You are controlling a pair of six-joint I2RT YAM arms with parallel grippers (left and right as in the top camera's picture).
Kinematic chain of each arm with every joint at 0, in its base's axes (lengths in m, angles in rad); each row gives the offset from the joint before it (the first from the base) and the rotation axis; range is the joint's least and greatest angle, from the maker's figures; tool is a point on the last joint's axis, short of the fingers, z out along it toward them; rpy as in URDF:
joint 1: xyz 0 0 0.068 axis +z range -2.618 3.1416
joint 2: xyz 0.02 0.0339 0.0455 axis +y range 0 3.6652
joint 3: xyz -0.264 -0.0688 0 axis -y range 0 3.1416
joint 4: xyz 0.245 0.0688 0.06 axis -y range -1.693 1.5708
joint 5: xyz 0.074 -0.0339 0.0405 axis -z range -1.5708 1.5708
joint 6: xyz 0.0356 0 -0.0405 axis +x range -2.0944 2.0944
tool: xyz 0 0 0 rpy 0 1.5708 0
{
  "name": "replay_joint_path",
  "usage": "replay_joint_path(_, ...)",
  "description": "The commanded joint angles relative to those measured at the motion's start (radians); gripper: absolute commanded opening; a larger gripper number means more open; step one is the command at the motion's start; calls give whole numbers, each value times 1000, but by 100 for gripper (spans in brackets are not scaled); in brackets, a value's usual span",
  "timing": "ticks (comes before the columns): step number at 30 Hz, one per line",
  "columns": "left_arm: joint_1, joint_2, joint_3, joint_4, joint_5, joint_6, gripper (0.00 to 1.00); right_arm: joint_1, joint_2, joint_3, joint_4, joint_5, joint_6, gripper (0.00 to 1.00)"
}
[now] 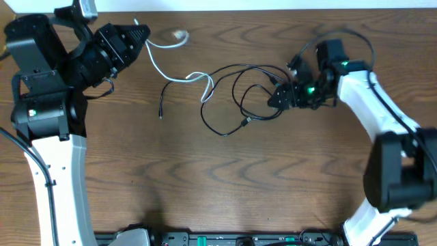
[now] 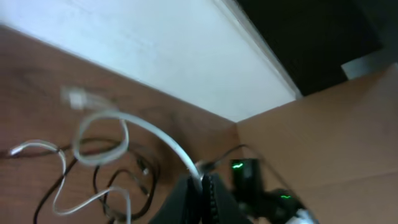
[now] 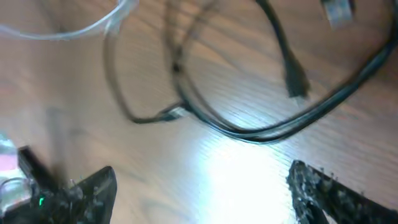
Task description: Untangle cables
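A thin white cable (image 1: 179,76) runs from my left gripper (image 1: 141,34) across the table into the black cable's loops (image 1: 235,92); one white plug end (image 1: 179,34) hangs in the air. In the left wrist view my left gripper (image 2: 202,183) is shut on the white cable (image 2: 149,134), which hangs in a loop. My right gripper (image 1: 278,97) is open, low over the table at the right side of the black loops. The right wrist view shows black cable (image 3: 267,134) and a plug (image 3: 297,84) beyond the open fingers (image 3: 199,186), nothing between them.
The table's far edge meets a white wall (image 1: 273,4) behind the cables. The left arm's base (image 1: 168,238) stands at the left, the right arm (image 1: 382,116) at the right. A loose black cable end (image 1: 160,113) lies left of the loops.
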Motion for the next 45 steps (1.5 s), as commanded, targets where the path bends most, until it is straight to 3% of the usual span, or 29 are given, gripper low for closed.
replay_joint_path(1,1,-5,10,-23,-22,-8,7,14,-172,99,-28,-68,-120,85)
replay_joint_path(7,1,-10,10,-1,-4,-298,7,98,-294,107,51,-94,-137,89)
replay_joint_path(10,1,-13,10,50,72,-373,7,175,-292,107,137,-179,-165,92)
replay_joint_path(16,1,-50,10,64,103,-410,7,329,-246,107,402,-201,-164,96)
replay_joint_path(18,2,-76,10,65,102,-415,7,366,-220,107,492,-198,-152,89)
replay_joint_path(22,2,-137,10,98,102,-415,8,413,-164,107,620,-199,-94,86)
replay_joint_path(33,1,-193,10,110,114,-465,7,558,-113,107,840,-134,-4,85)
replay_joint_path(35,1,-194,10,110,122,-478,7,585,-113,107,889,-103,42,79)
replay_joint_path(36,2,-193,10,110,121,-474,7,589,-113,107,904,-86,77,57)
replay_joint_path(37,2,-191,10,110,121,-469,7,589,-113,107,909,-59,123,18)
replay_joint_path(40,2,-182,10,105,91,-364,8,566,-114,107,867,29,228,1)
replay_joint_path(44,2,-149,10,-53,-60,-211,17,505,-157,108,702,124,233,1)
replay_joint_path(45,2,-135,10,-116,-125,-189,24,482,-182,113,653,156,233,1)
